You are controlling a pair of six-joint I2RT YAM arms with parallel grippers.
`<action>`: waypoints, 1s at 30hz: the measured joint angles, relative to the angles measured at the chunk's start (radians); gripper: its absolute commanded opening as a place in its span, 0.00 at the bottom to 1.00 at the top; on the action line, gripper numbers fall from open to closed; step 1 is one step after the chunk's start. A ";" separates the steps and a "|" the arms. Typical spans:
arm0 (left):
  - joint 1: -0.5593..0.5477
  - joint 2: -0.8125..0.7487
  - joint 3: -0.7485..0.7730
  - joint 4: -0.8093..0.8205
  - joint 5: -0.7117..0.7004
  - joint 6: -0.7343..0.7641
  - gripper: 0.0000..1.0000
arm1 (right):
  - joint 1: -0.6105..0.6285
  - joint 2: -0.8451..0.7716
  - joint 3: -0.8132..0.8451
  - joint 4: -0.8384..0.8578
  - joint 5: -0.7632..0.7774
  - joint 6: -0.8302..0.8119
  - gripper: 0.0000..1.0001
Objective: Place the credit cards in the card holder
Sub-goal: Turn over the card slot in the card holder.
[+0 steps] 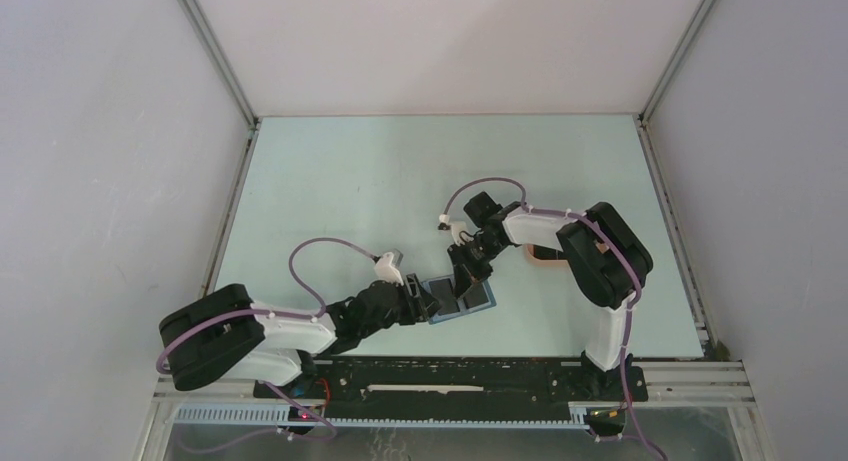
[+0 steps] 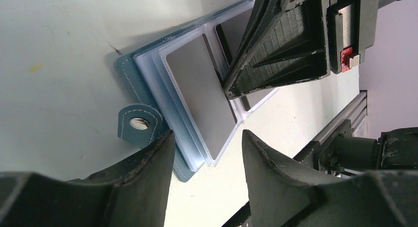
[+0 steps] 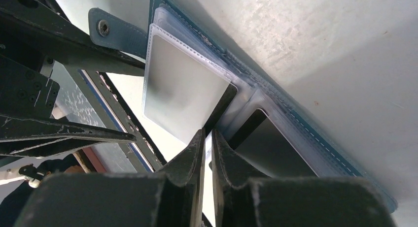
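Note:
The dark-blue card holder [image 1: 480, 301] lies open near the table's front, its clear sleeves fanned out. In the left wrist view the holder [image 2: 129, 77] has a grey card [image 2: 202, 94] in the top sleeve and a dark card [image 2: 236, 27] on the far page. My left gripper [image 2: 207, 150] is open, straddling the holder's near corner beside the snap tab [image 2: 139, 122]. My right gripper [image 3: 209, 138] is almost closed with a slit of light between the fingers; its tips meet the edge of a dark card [image 3: 224, 106] sticking out of a sleeve.
A peach-pink tray [image 1: 545, 258] lies just right of the holder, mostly hidden behind my right arm. The metal rail [image 1: 450, 366] of the table's front edge runs close in front of the holder. White walls enclose the other three sides.

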 measured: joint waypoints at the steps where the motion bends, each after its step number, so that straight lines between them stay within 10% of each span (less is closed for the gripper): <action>1: 0.000 0.000 0.000 0.000 0.000 0.000 0.56 | 0.000 0.002 0.003 -0.003 0.001 0.000 0.17; 30: 0.006 -0.062 0.000 -0.050 -0.009 -0.001 0.54 | 0.000 0.020 0.023 -0.027 0.003 0.008 0.16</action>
